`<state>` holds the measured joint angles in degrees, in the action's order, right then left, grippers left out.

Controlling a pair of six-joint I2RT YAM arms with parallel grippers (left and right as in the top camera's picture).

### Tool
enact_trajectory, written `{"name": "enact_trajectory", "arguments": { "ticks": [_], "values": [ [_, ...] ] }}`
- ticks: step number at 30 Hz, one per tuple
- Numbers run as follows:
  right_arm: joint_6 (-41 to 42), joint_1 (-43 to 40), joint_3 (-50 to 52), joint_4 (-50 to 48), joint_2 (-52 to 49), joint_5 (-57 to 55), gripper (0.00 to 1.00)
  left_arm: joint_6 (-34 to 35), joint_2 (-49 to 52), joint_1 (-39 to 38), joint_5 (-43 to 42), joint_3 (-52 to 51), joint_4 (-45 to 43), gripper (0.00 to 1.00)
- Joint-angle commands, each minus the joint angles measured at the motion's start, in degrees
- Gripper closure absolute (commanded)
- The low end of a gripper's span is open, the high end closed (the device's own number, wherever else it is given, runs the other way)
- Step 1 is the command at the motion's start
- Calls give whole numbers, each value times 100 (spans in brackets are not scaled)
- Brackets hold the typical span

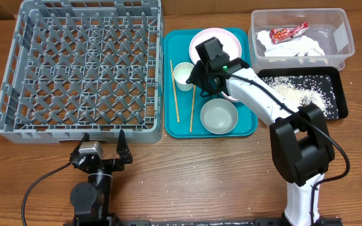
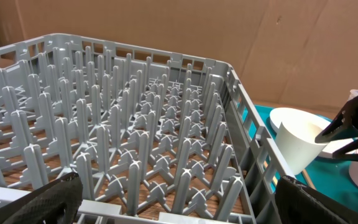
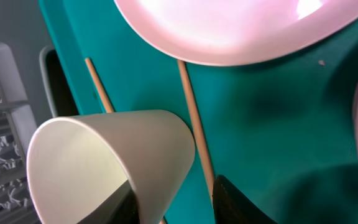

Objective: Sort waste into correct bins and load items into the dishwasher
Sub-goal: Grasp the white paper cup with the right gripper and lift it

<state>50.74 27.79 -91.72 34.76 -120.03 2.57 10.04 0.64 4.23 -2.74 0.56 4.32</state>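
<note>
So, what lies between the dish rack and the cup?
One chopstick, lying on the teal tray, apart from the rack and close beside the cup. The overhead view shows it clearly.

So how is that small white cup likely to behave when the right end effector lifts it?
The small white cup looks thin-walled and empty, so it is probably light. It appears about to be pinched by one wall in the right end effector, so it may pivot or slip. Its smooth tapered side would likely roll if dropped.
</note>
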Motion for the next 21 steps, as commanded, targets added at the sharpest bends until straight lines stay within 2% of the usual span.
{"name": "enact_trajectory", "arguments": {
  "ticks": [1,4,9,10,12,16,21],
  "values": [
    [-33,11,-179,-42,-92,11,68,-105,-17,26,35,-28,0,0],
    [-37,13,-177,0,-133,13,81,-105,-17,26,35,-28,0,0],
    [-149,66,-177,87,-240,59,84,-105,-17,26,33,-28,0,0],
    [-149,70,-177,114,-245,61,86,-105,-17,26,33,-28,0,0],
    [-262,70,-179,149,-245,92,96,-105,-17,26,35,-28,0,0],
    [-466,-26,-269,382,-101,393,96,-103,-17,26,28,-28,-2,0],
    [-835,-490,-470,920,708,1176,96,-90,-17,26,-492,-28,-111,0]
  ]
}}
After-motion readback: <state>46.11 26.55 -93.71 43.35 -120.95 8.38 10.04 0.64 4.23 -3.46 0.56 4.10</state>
